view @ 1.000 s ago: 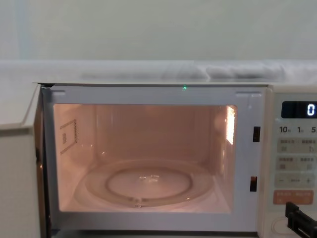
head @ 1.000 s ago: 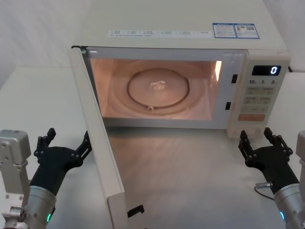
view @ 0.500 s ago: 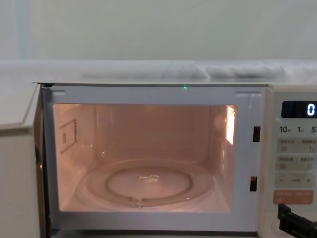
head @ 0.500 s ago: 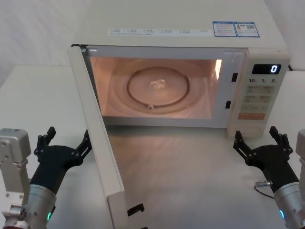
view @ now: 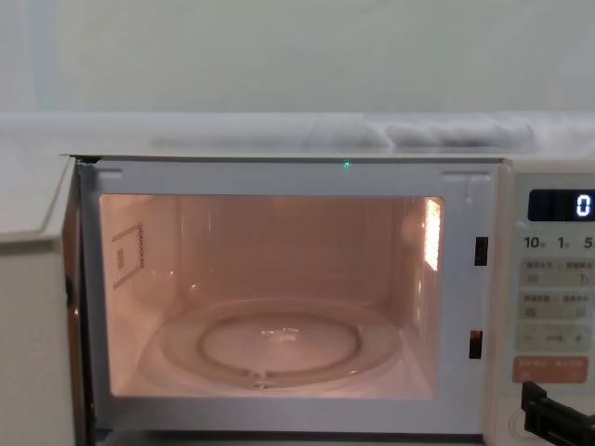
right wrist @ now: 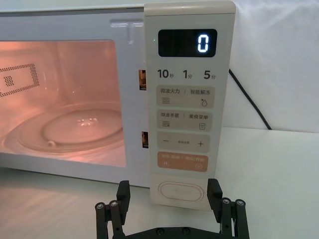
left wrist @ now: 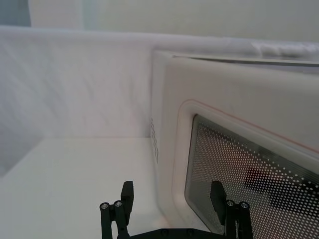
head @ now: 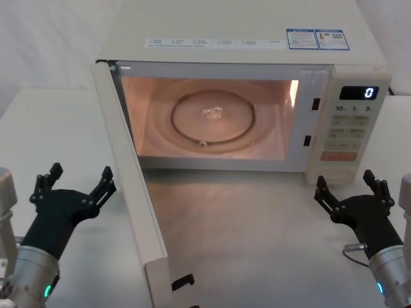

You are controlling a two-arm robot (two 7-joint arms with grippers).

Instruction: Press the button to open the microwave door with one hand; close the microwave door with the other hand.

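A: Status? Take the microwave [head: 244, 38] as reference.

B: microwave door [head: 131, 179] is swung wide open on the hinge at the microwave's left edge, cavity lit, turntable [head: 213, 119] bare. button [right wrist: 181, 190] sits at the foot of the control panel [right wrist: 185, 99], right end of the microwave. Opening step looks done.

A: Grippers?

B: left gripper [head: 76, 187] is outside the door, fingers spread wide, holding nothing. right gripper [head: 352, 189] is just in front of the button, also spread and empty.

A: Handling?

B: Rigid hinged panel, probably light with smooth faces. No grasp needed; I'd push flat on the outer face, near the free edge away from the hinge. Latch likely needs a firm final press.
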